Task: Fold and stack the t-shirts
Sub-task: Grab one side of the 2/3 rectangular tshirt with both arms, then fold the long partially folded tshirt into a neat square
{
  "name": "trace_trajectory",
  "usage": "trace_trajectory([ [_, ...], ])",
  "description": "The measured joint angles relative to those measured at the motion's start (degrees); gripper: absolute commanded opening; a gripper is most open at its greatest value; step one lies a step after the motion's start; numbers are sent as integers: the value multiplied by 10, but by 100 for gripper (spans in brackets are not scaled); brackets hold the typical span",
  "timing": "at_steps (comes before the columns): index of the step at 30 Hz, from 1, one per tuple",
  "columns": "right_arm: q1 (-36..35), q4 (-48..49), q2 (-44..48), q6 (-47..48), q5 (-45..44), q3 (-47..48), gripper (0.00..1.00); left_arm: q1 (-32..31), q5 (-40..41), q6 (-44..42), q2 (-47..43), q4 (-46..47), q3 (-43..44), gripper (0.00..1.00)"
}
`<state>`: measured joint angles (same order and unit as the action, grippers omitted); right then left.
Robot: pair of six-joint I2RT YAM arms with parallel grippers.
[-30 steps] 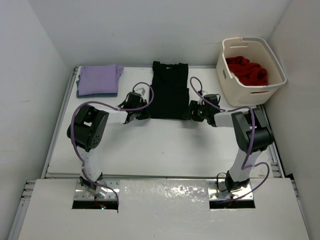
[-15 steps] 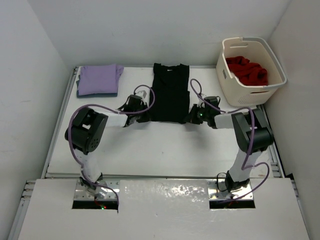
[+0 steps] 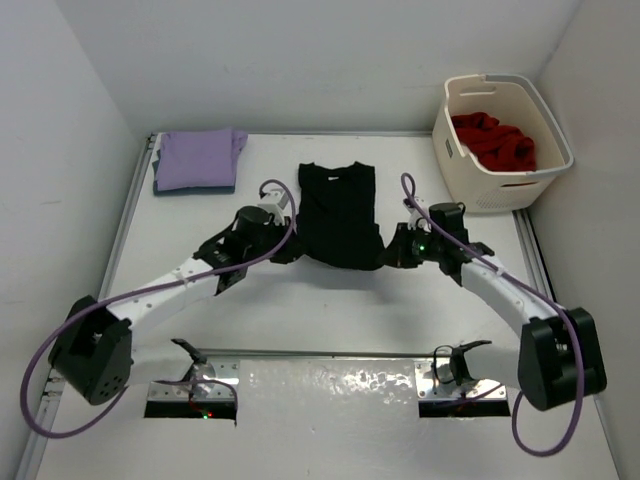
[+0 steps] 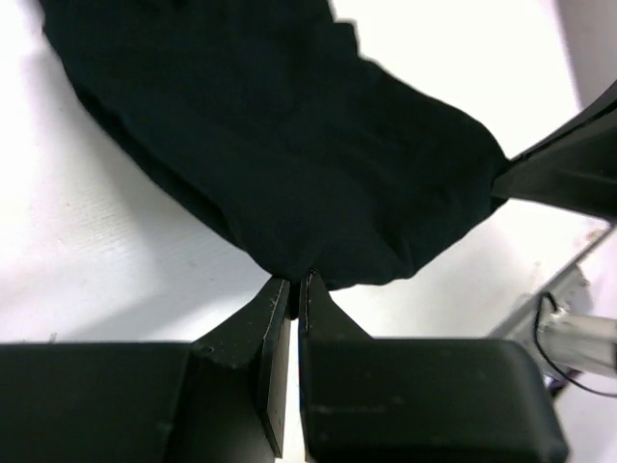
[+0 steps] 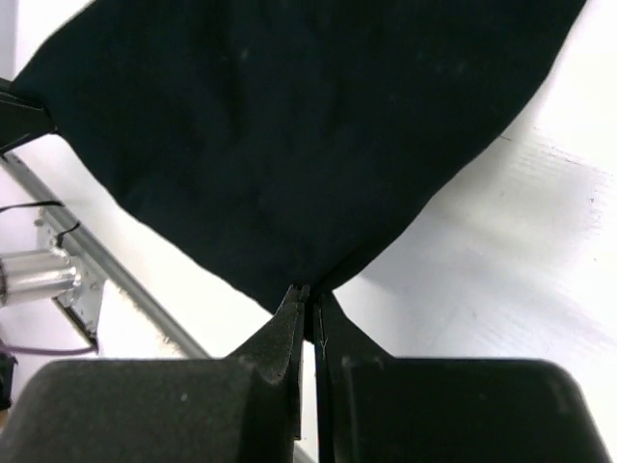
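- The left gripper (image 3: 284, 251) is pinched shut on the near left corner of the black shirt (image 3: 338, 215). In the left wrist view its fingers (image 4: 275, 309) meet on a bunched fold of cloth.
- The right gripper (image 3: 393, 252) is clamped the same way on the near right corner, with the hem drawn to a point between its tips in the right wrist view.
- The near hem sags in a shallow curve between the two grips, which looks raised off the table (image 3: 330, 310). The far part, with the collar, lies flat towards the middle of the far edge.
- Judging from this, the step in hand is the lengthwise fold, near hem onto collar. The next move calls for both arms to carry their corners towards the far edge together, level and evenly spread, so the hem lands square.
- The cloth is matte, thin and limp. It drapes without holding a crease, so uneven pulling would likely skew the fold.
- A purple shirt (image 3: 197, 158), already a neat soft rectangle, lies at the far left corner.
- A red shirt (image 3: 495, 140) lies crumpled in the smooth, rigid cream basket (image 3: 500, 186) at the far right corner.
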<state>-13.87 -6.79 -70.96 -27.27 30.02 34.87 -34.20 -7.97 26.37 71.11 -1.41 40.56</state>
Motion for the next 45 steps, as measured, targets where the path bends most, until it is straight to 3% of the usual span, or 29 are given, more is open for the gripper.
trace_trajectory([
  [6, 0, -45, 56, 3, 0, 45, 0, 0, 11, 2, -56, -30, 4, 0],
  [13, 0, -35, -7, -18, 0, 108, 0, 4, 89, 5, -47, -33, 51, 0],
  [24, 22, 28, -183, -63, 12, 256, 0, 108, 70, -10, 135, -3, 207, 0],
  [32, 56, 63, -293, -78, 34, 335, 0, 134, 37, -42, 273, 13, 338, 0],
  [41, 75, 106, -480, -86, 63, 502, 0, 163, 9, -62, 450, 36, 493, 0],
  [42, 76, 105, -504, -85, 61, 522, 19, 164, 10, -63, 474, 36, 515, 0],
  [43, 78, 104, -530, -86, 60, 550, 30, 167, 12, -63, 503, 34, 545, 0],
  [44, 78, 95, -566, -82, 55, 596, 35, 169, 14, -62, 532, 33, 573, 9],
  [45, 78, 75, -608, -77, 48, 659, 43, 171, 17, -61, 562, 28, 605, 33],
])
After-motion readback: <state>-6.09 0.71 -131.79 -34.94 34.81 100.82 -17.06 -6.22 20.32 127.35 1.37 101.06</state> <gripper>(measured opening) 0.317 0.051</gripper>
